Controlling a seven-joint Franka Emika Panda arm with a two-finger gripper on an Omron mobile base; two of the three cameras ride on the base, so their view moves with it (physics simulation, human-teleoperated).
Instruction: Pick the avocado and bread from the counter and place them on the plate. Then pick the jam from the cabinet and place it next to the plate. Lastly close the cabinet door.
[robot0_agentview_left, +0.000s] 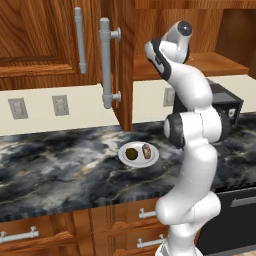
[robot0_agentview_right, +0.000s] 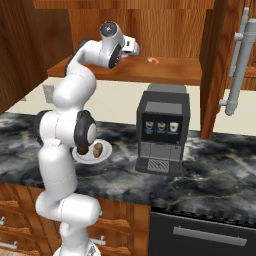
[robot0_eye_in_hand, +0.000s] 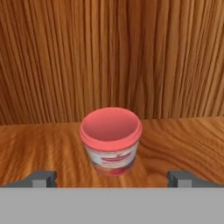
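In my hand view the jam (robot0_eye_in_hand: 111, 141) stands upright on the cabinet (robot0_eye_in_hand: 43, 144) shelf, straight ahead of my gripper (robot0_eye_in_hand: 112, 178) and centred between its fingertips (robot0_eye_in_hand: 43, 178). They are spread fully apart, holding nothing, just short of the jar.

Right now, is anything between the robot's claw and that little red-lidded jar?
No. The hand view shows bare wooden shelf between the open gripper and the jam.
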